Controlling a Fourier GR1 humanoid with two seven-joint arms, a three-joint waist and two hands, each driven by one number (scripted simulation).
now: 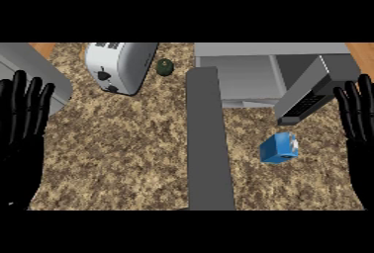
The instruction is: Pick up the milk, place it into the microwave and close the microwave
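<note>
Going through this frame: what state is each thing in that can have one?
microwave: door open.
milk: on the counter, outside the microwave, not held.
left hand: open, resting at the left edge.
right hand: open, resting at the right edge.

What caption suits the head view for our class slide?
Left hand and right hand rest open; blue milk carton sits on the counter before the open microwave.

Picture edges crop the left hand point(20, 141) and right hand point(361, 136).
</note>
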